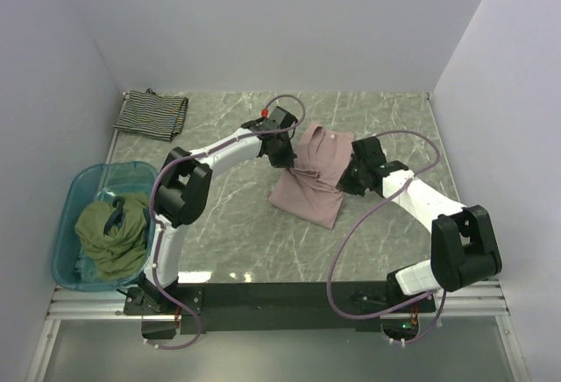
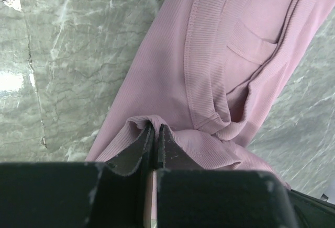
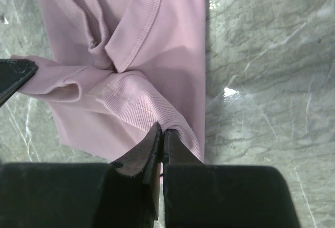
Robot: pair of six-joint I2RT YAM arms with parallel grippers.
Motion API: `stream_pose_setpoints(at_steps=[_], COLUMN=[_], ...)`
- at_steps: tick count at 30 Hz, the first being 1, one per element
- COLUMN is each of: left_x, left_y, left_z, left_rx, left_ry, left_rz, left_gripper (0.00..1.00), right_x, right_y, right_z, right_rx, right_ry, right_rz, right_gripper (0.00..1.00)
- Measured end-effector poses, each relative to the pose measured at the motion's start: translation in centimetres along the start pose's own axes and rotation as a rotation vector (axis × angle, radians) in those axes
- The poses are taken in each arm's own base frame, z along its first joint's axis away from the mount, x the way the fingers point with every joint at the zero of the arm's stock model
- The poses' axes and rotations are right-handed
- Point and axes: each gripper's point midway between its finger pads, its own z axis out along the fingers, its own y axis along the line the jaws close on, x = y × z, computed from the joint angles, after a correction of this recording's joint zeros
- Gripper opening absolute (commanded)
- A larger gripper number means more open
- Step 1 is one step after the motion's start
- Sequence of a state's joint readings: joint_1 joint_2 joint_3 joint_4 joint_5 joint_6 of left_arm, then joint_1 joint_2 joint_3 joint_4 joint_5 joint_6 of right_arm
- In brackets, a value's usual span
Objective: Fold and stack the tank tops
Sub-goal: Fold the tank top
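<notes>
The table, a grey-green slab with pale marble veining, is carrying three things. A black-and-white striped tank top is lying folded in the far left corner, at about 10 o'clock, well apart from the rest. A pink tank top is lying just right of the middle, around 2 o'clock. It is running at a slant, with its middle bunching into loose folds and its near end resting flat on the marble. A see-through blue tub is sitting at the left edge, at about 8 o'clock.
</notes>
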State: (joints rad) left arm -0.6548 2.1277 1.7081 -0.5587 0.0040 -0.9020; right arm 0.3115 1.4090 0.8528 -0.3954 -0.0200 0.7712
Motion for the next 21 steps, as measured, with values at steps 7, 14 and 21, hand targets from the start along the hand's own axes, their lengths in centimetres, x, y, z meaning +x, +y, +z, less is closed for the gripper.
stream_pose_setpoints(at_steps=[7,14,21], left_x=[-0.2,-0.5,-0.8], left_y=[0.1,-0.2,-0.5], left_z=[0.1,0.1,0.1], left_rx=[0.002,0.027,0.042], left_ry=[-0.001,0.002,-0.008], left_rz=[-0.004,-0.002,0.000], left_gripper=[0.01,0.01,0.01], right_x=[-0.5,-1.0,-1.3], right_y=[-0.5,-0.4,-0.2], right_z=[0.4,0.5,0.3], right_rx=[0.008,-0.002,-0.014], right_ry=[-0.001,-0.016,-0.029], right_rz=[0.012,0.017,0.014], right_gripper=[0.00,0.00,0.00])
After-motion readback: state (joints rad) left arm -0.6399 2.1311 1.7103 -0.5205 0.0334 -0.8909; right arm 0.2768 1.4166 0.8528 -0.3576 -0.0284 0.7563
